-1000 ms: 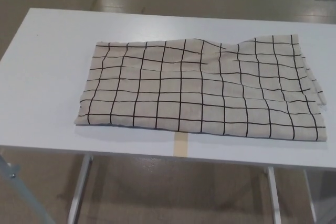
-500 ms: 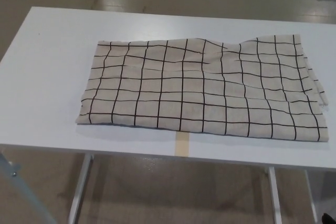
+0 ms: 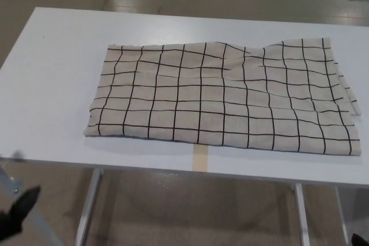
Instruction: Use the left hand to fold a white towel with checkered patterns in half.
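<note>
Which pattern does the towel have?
The towel is off-white with a black grid, clearest in head view.

towels: 1 (image 3: 222, 97) | tables: 1 (image 3: 52, 79) | tape strips: 1 (image 3: 199, 158) | hands: 1 (image 3: 16, 214)

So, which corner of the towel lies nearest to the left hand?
The near-left corner of the towel: it lies closest to the left hand, which shows below the table edge.

Only a tip of the left hand (image 3: 17, 214) shows, at about eight o'clock in the head view, low in the corner. It is a dark, blurred, tapering shape pointing toward two o'clock. Whether its fingers are apart cannot be made out. A tiny dark speck sits at the five o'clock corner, too small to identify.
</note>
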Controlling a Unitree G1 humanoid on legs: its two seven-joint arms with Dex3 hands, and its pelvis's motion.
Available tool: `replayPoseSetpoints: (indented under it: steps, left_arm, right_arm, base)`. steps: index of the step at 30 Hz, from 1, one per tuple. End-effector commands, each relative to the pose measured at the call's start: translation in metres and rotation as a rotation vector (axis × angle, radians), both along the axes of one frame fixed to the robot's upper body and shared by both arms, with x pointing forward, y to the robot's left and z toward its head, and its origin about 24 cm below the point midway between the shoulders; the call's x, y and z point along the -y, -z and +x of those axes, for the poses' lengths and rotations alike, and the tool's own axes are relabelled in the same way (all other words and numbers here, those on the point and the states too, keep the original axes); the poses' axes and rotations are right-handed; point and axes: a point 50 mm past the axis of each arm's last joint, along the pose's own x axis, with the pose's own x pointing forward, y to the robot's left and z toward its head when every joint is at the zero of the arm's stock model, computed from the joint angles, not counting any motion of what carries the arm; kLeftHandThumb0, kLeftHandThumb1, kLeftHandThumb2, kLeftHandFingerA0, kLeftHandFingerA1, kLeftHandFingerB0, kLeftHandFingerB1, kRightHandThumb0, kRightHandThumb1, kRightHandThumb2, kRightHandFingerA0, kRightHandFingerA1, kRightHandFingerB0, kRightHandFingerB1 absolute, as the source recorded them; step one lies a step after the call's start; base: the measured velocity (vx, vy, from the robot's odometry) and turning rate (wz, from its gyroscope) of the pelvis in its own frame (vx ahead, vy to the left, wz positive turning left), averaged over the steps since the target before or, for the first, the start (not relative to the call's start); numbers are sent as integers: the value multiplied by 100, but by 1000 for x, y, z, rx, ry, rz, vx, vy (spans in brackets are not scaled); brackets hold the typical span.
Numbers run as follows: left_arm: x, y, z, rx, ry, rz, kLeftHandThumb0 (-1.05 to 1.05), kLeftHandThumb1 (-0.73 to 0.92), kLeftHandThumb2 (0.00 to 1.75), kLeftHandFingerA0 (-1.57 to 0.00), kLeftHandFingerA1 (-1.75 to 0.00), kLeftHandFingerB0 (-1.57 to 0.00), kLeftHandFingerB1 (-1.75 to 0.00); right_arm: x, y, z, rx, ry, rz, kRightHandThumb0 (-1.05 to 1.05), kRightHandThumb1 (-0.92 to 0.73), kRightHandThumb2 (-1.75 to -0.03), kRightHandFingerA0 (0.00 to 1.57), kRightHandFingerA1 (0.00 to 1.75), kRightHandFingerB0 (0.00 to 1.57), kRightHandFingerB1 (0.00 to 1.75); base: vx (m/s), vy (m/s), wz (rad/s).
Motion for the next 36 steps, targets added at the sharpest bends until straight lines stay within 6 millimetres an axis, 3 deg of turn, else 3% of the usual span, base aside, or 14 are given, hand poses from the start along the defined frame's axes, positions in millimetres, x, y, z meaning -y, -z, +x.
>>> replayPoseSetpoints:
  steps: [1, 2, 3, 8, 11, 12, 15, 16, 18, 19, 25, 36]
  left_arm:
    - [52, -61, 35, 165, 223, 588, -55, 36, 67, 0, 0, 0, -3]
    - [54, -60, 40, 153, 228, 606, -55, 36, 67, 0, 0, 0, -5]
    - [57, -59, 48, 135, 234, 631, -57, 37, 69, 0, 0, 0, -8]
    - [66, -54, 82, 39, 258, 757, -62, 39, 71, 0, 0, 0, -10]
    - [73, -50, 106, -20, 257, 848, -63, 40, 72, 0, 0, 0, -10]
    - [75, -50, 110, -30, 253, 869, -63, 40, 72, 0, 0, 0, -10]
    - [79, -46, 122, -65, 243, 928, -62, 39, 72, 0, -2, 0, -12]
    - [81, -44, 129, -87, 241, 956, -55, 48, 55, 0, -8, 0, -17]
    - [83, -43, 135, -106, 239, 989, -55, 48, 55, 0, -8, 0, -17]
    - [84, -41, 139, -126, 241, 1004, -57, 37, 73, 0, -9, 0, -18]
    - [87, -29, 156, -264, 249, 1084, -54, 35, 71, 0, -8, 0, -17]
    - [86, -4, 164, -356, 234, 1112, -47, 42, 64, 0, -5, 0, -16]
  right_arm:
    - [1, -2, -6, 55, 17, -22, -31, -62, -111, 0, 48, 0, 48]
    - [1, -2, -8, 52, 20, -19, -31, -62, -111, 0, 48, 0, 48]
    - [1, -1, -9, 48, 21, -16, -55, -80, -67, 13, 28, 10, 24]
    - [1, -1, -8, 40, 21, -5, -55, -82, -64, 14, 28, 9, 26]
    - [1, -1, -7, 42, 14, -14, -55, -81, -67, 14, 28, 10, 23]
    - [1, -1, -7, 43, 13, -14, -31, -62, -111, 0, 48, 0, 49]
    - [1, -2, -7, 45, 7, -15, -31, -63, -111, 0, 48, 0, 49]
    - [1, -1, -7, 45, 5, -11, -31, -62, -111, 0, 49, 0, 49]
    - [1, -2, -7, 47, 4, -7, -31, -62, -111, 0, 49, 0, 49]
    - [1, -2, -7, 48, 3, -9, -30, -63, -111, 0, 49, 0, 49]
    - [2, -2, -7, 42, 4, -7, -31, -62, -111, 0, 49, 0, 49]
    - [1, -1, -6, 44, 11, -5, -31, -62, -111, 0, 48, 0, 49]
  base:
    - [0, 0, 0]
    - [0, 0, 0]
    - [0, 0, 0]
    - [0, 0, 0]
    - [0, 0, 0]
    - [0, 0, 0]
    - [0, 0, 0]
    - [0, 0, 0]
    - [0, 0, 0]
    - [0, 0, 0]
    - [0, 0, 0]
    - [0, 0, 0]
